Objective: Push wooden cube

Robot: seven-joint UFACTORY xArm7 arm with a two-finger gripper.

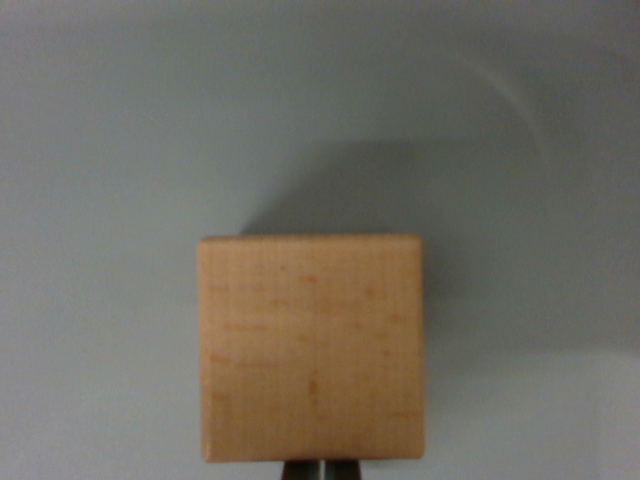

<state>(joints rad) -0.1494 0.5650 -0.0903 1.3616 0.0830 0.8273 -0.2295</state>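
A light wooden cube [311, 348] fills the lower middle of the wrist view, resting on a pale grey surface. Its top face shows faint grain marks. Just below the cube's near edge, two dark fingertips of my gripper [321, 470] peek in at the bottom edge, pressed close together with only a thin slit between them. They sit right against the cube's near side; whether they touch it is hidden by the frame edge. Nothing is held between the fingers.
The pale grey surface [120, 150] spreads around the cube on all sides. A soft shadow [400, 200] falls beyond the cube toward the upper right. A faint curved scuff [520, 100] marks the surface at top right.
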